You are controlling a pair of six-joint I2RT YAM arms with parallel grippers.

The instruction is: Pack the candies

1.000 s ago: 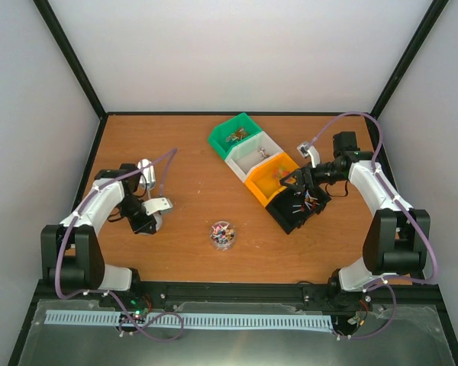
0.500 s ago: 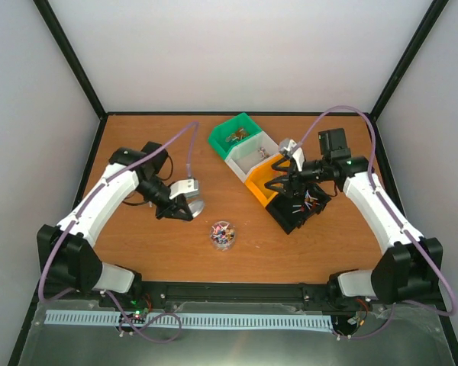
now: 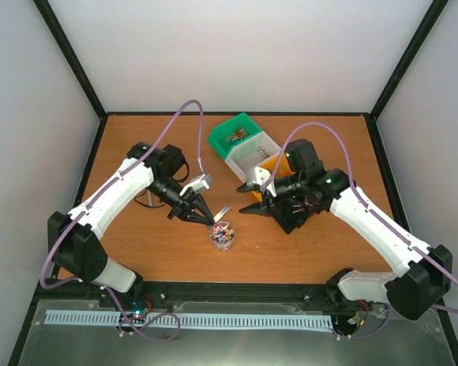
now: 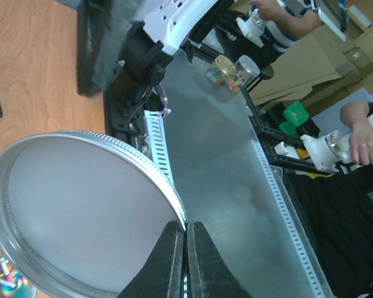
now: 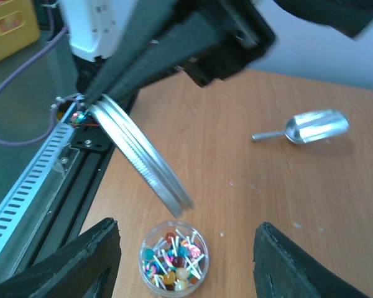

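Observation:
The candies (image 5: 174,261) are tiny lollipops in mixed colours, lying in a small clear round jar (image 3: 223,234) that stands uncovered on the wooden table. My left gripper (image 4: 185,228) is shut on the rim of a silver screw lid (image 4: 81,211). It holds the lid (image 5: 143,162) tilted above and just behind the jar (image 5: 174,259). My right gripper (image 5: 186,248) hangs open, high up behind and to the right of the jar, facing the lid. In the top view the right gripper (image 3: 252,198) sits just right of the lid (image 3: 220,213).
A row of bins runs diagonally at the back right: green (image 3: 240,136), white (image 3: 252,156), orange (image 3: 273,163) and black (image 3: 288,221), the last two partly under my right arm. A small metal scoop (image 5: 311,127) lies on the table beyond the jar.
My left arm has swung right, carrying the lid to the jar. My right arm has come left from the black bin towards the lid, and its jaws have narrowed.

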